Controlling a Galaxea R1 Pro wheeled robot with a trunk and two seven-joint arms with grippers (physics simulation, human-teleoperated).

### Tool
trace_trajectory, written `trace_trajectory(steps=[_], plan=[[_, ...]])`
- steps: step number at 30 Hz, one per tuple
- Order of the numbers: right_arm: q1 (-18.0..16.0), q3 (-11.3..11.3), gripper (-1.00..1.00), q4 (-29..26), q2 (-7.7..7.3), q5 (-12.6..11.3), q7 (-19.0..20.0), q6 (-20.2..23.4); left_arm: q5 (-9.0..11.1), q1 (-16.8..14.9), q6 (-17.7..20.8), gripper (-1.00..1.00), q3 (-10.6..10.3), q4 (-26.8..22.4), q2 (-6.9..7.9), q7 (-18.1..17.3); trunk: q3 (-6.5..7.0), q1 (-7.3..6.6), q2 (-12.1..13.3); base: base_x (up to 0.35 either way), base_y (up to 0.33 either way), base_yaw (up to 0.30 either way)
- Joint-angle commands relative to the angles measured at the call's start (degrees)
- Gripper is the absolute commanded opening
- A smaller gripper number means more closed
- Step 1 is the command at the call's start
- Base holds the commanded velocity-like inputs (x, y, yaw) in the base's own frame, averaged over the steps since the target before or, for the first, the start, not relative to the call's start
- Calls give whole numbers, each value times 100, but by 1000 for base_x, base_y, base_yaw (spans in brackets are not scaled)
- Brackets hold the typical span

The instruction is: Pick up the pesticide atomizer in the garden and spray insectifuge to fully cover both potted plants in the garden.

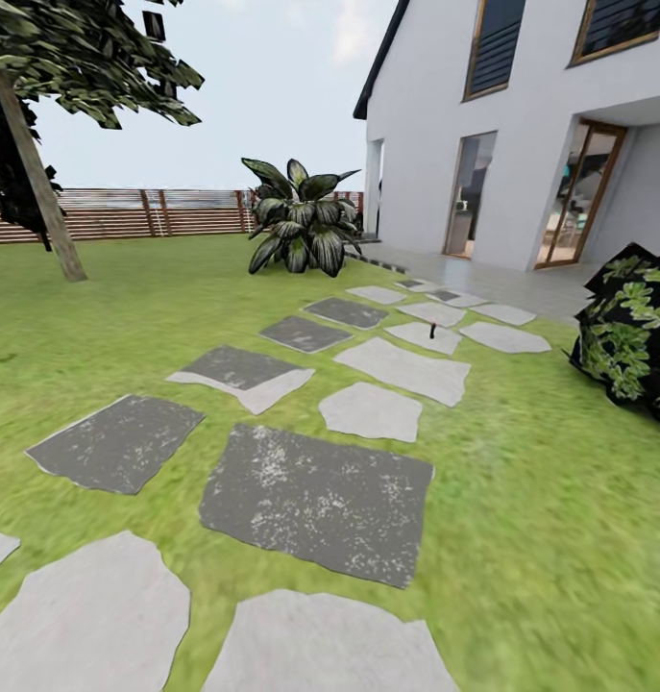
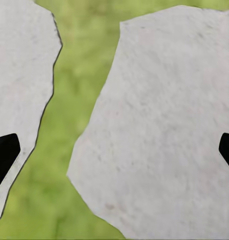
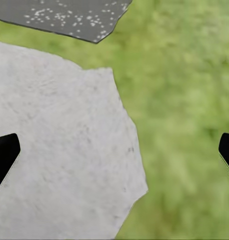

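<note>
Pesticide atomizer: no slim dark green bottle can be picked out with certainty on the green lawn (image 1: 99,317); a tiny dark upright thing (image 1: 431,333) stands on a pale stepping stone far ahead, too small to identify. From the left: a leaning brown tree trunk (image 1: 39,183), the brown slatted wooden fence (image 1: 128,213), a broad-leaved green plant with pale streaks (image 1: 301,223), grey and pale flat stepping stones (image 1: 315,500), the white house (image 1: 502,125), a dark leafy bush (image 1: 629,327). The left end effector (image 2: 114,152) and the right end effector (image 3: 114,150) both hang wide apart, holding nothing, over stone and grass. Judging by the task, such a bottle should be light, rigid and rather slick; hold its body below the trigger.
</note>
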Motion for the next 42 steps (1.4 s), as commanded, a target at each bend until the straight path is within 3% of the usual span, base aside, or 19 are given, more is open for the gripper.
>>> trace_trajectory(steps=[1,42], plan=[[-3,-3,100,4,0,2,3,-19,-5,-3,-20,100,-2,4,0,16,-5,3,-2,338,0,0],[-3,4,100,20,0,16,21,-5,-4,-3,-21,100,-6,4,0,16,-5,3,-2,338,0,0]])
